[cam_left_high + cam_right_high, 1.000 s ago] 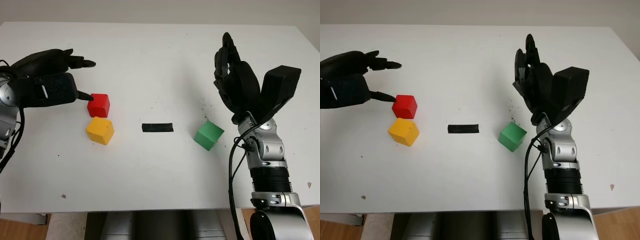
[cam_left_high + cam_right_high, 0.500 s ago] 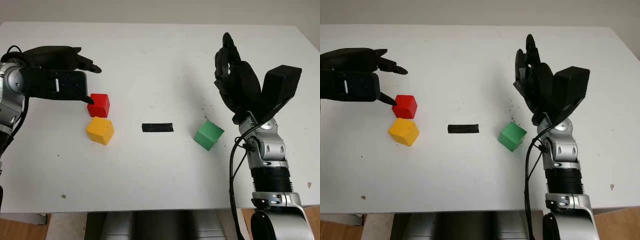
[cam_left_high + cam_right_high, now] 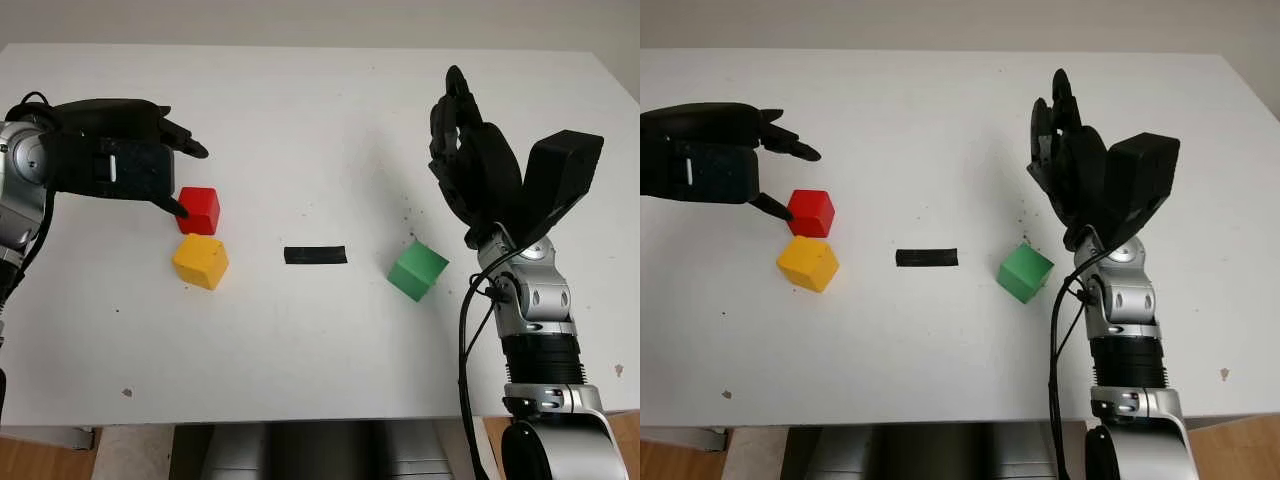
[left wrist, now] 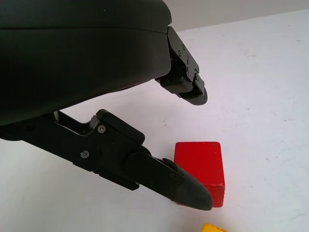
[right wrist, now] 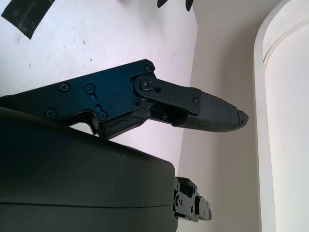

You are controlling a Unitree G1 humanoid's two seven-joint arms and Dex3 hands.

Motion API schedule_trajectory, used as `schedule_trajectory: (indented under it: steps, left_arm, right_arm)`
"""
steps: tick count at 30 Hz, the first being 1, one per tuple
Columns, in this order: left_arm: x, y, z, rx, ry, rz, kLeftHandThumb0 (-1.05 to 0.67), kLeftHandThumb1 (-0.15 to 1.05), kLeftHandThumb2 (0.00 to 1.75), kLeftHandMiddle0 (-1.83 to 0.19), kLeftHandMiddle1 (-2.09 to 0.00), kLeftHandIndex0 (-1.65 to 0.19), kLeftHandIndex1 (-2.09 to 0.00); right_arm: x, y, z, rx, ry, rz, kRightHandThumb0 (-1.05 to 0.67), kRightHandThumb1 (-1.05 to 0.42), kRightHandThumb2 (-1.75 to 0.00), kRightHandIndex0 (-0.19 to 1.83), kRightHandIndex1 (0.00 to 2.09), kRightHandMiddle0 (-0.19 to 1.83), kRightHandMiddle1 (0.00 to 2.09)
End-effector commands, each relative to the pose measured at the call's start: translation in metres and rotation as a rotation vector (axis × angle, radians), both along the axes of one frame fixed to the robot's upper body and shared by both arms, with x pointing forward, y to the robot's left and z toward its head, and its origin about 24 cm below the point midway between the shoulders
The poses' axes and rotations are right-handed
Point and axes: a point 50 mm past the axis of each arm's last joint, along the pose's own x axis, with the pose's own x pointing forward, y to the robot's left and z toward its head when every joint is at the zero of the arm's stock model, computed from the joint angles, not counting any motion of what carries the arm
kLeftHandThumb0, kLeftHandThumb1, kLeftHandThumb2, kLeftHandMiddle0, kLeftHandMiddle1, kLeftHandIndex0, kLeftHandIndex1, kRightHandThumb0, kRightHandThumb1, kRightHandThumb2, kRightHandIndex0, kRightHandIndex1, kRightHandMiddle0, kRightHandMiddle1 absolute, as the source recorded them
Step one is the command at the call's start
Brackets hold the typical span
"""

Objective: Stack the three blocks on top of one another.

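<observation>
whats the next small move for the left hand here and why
Probably ease the left hand down around the red cube and close: it is open, its thumb above the cube, nothing stacked yet. The right hand is open above the table.

Left hand (image 3: pixel 125 165) shifted rightward across the white table (image 3: pixel 320 110) toward the red block (image 3: pixel 203 209) and rotated slightly, still largely side-on. Lower finger (image 4: pixel 181 186) now above the block's left side; upper fingers (image 3: pixel 178 140) now extended beyond the block's far side, hand open and holding nothing.
</observation>
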Motion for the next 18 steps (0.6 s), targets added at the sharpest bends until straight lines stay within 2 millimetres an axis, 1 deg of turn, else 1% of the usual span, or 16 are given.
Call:
schedule_trajectory:
  steps: [1,12,18]
  left_arm:
    - [-0.001,-0.001,0.014,0.003,-0.036,-0.003,-0.73,0.86,0.06,0.12,-0.05,-0.43,-0.12]
    - [-0.002,-0.005,0.004,0.088,-0.078,-0.024,-0.67,0.87,0.06,0.09,-0.06,-0.44,-0.14]
    - [-0.002,-0.005,0.001,0.094,-0.050,-0.027,-0.68,0.87,0.06,0.10,-0.05,-0.42,-0.15]
  right_arm:
    - [-0.001,0.001,0.005,0.000,-0.028,-0.003,-0.75,-1.05,-0.68,-0.19,0.00,-0.19,0.00]
    - [-0.002,0.001,0.004,-0.002,-0.027,0.004,-0.74,-1.05,-0.71,-0.19,0.00,-0.19,0.00]
    - [-0.003,0.000,0.003,0.008,-0.021,-0.005,-0.73,-1.05,-0.69,-0.19,0.00,-0.19,0.00]
